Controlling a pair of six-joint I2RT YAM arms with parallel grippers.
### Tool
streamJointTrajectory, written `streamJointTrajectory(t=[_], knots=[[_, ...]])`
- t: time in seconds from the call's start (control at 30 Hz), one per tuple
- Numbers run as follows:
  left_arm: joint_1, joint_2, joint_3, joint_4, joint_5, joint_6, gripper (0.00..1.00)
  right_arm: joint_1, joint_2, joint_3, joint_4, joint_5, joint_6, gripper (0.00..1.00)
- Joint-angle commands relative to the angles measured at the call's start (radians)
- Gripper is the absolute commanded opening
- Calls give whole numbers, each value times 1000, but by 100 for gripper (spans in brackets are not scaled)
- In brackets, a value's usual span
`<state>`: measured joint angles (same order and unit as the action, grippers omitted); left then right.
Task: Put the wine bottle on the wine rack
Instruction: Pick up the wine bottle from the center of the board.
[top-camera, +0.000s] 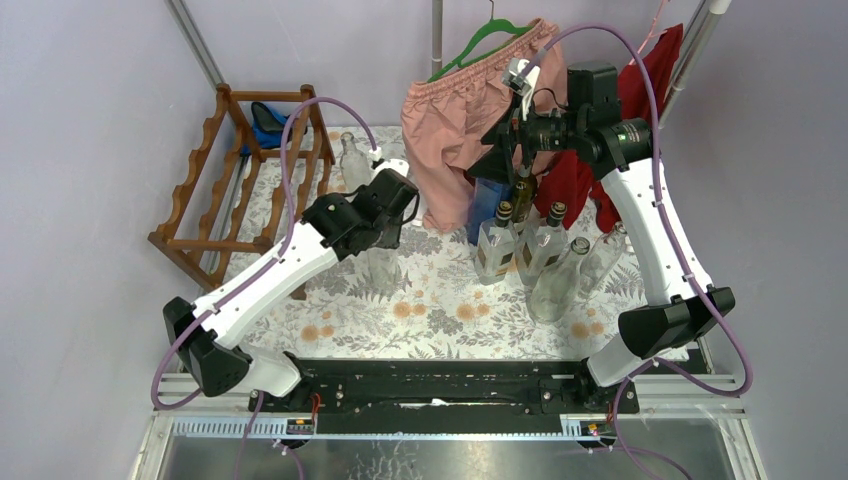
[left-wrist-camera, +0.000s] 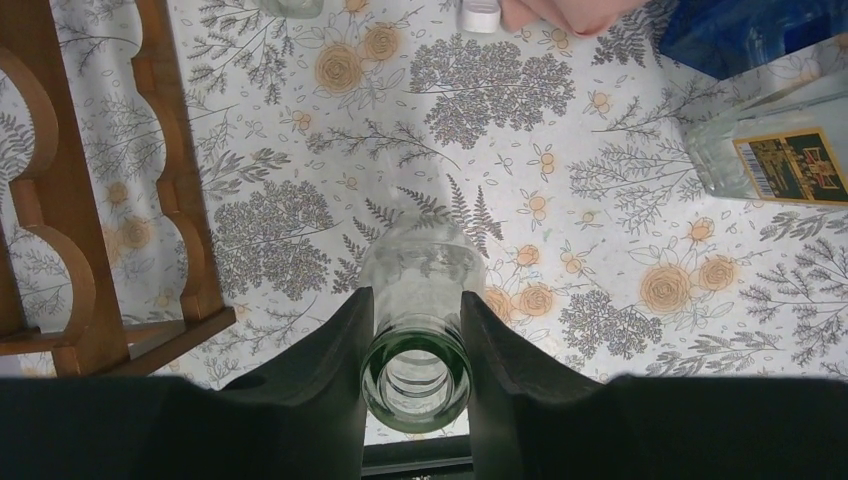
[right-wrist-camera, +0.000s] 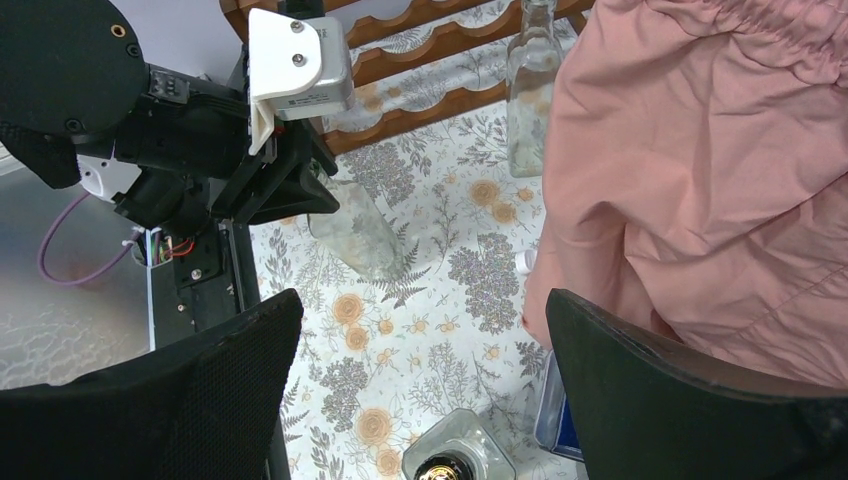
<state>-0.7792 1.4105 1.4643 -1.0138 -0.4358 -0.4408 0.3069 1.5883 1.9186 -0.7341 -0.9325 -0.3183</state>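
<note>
We find the bottle (left-wrist-camera: 420, 265) of clear glass, uncapped, upright; left gripper (left-wrist-camera: 415, 297) clamps its neck; right gripper (right-wrist-camera: 422, 300) gapes.

A table spread with a floral tablecloth (top-camera: 430, 315) carries everything. At its far left corner stands the reddish-brown wooden wine rack (top-camera: 200, 210), its scalloped rails facing the middle of the table. Just right of the rack, an empty far clear bottle (top-camera: 352, 160) stands upright. Closer to the front, a near clear bottle (left-wrist-camera: 418, 290) stands upright beside the rack's foot. On the right, glass bottles cluster together: two square labelled bottles (top-camera: 495, 248) with dark caps, and rounder clear bottles (top-camera: 560, 280) beside them. A small white cap (left-wrist-camera: 478, 14) lies on the cloth
</note>
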Motion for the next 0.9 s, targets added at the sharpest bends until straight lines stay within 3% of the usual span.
streamJointTrajectory(t=[0.0, 0.2, 0.47, 0.87], knots=[[-10, -29, 66, 35, 34, 61, 0, 10, -41, -1, -18, 1, -18, 100], [-52, -33, 150, -7, -21, 109, 0, 10, -30, 37, -60, 13, -58, 100], [-167, 25, 208, -180, -234, 64, 0, 5, -13, 107, -72, 96, -96, 100], [-215, 30, 113, -260, -396, 12, 0, -8, 14, 153, -21, 126, -40, 100]])
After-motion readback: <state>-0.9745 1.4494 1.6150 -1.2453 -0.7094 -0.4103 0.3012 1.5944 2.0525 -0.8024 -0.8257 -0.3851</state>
